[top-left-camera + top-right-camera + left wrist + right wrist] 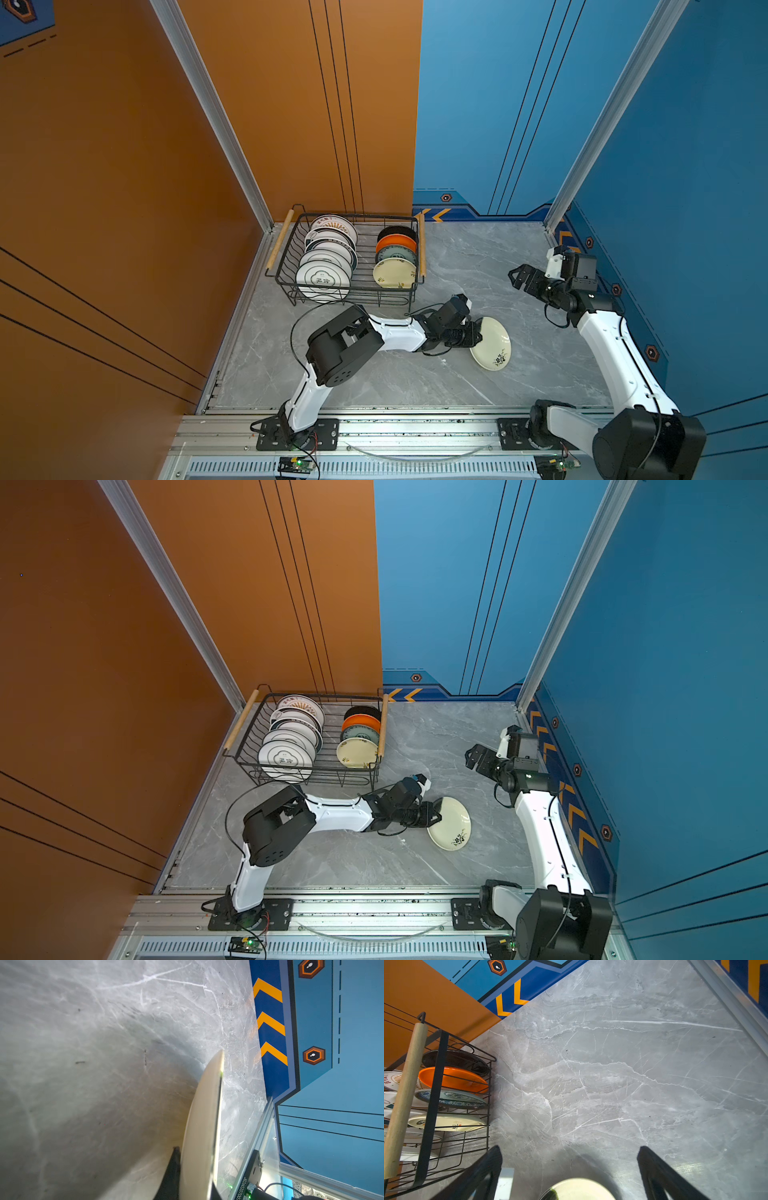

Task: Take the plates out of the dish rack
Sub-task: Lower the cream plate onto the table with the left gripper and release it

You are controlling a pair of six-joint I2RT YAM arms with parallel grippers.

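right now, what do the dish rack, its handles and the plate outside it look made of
Dish rack: likely thin metal wire with a matte black coating, judging by its bent rods. Handles: bare light wood, dull tan surface. Cream plate: glazed ceramic or perhaps melamine; smooth sheen, printed black floral mark.

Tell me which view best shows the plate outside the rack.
A top view: the whole round plate shows, with the left gripper at its rim. The left wrist view gives the plate edge-on only; in the right wrist view just a sliver of the plate shows at the frame's edge.
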